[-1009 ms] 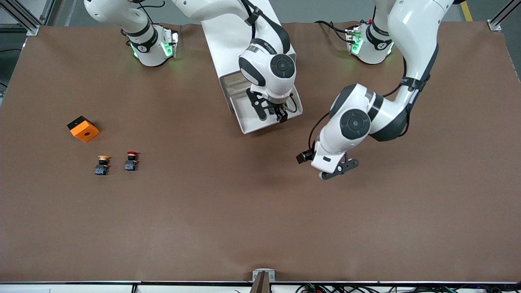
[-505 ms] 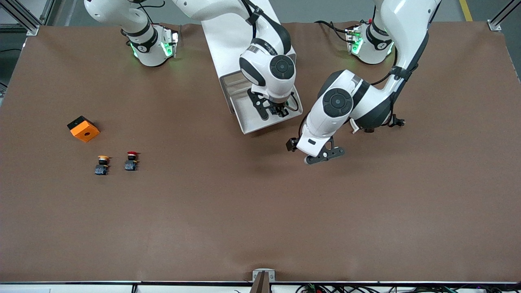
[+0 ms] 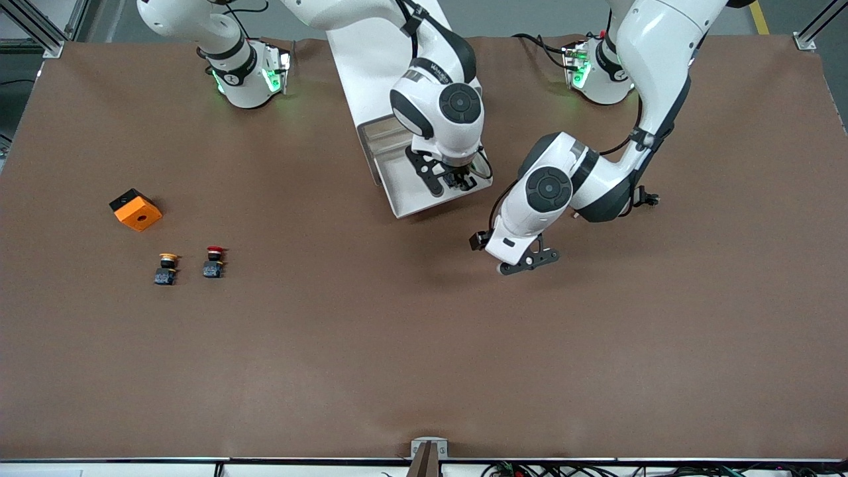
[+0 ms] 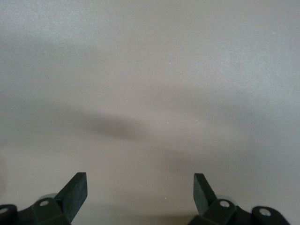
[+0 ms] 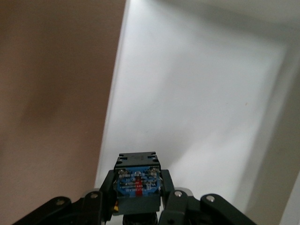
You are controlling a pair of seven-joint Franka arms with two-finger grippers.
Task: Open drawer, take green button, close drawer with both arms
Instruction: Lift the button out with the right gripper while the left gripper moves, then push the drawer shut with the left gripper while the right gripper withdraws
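Nearest the front camera: two small push buttons on the brown table mat (image 3: 424, 344), one yellow-capped (image 3: 166, 268), one red-capped (image 3: 213, 262), side by side toward the right arm's end. Not the target. Slightly farther, an orange block with a black side (image 3: 136, 209).

Left arm's black two-finger gripper (image 3: 527, 261) hangs over bare mat, just nearer the camera than the pulled-out drawer and toward the left arm's end. Its fingers (image 4: 75, 190) stand wide apart with nothing between them; the left wrist view shows only mat. This arm waits.

Farther: the shallow white tray-like drawer (image 3: 404, 199), open, sticking out of the big white boxy cabinet (image 3: 371, 59). Right arm's black gripper (image 3: 454, 180) sits over the drawer's tray, closed on the small dark blue-black blocky button (image 5: 137, 183). The right wrist view shows the body clamped between the fingers, white drawer floor below; the cap isn't visible, so green can't be confirmed.

Key relation: the button is up in the pincer, drawer directly beneath. Likely next is a straight lift out, then shutting the drawer; the left gripper is the free one nearest the drawer front.
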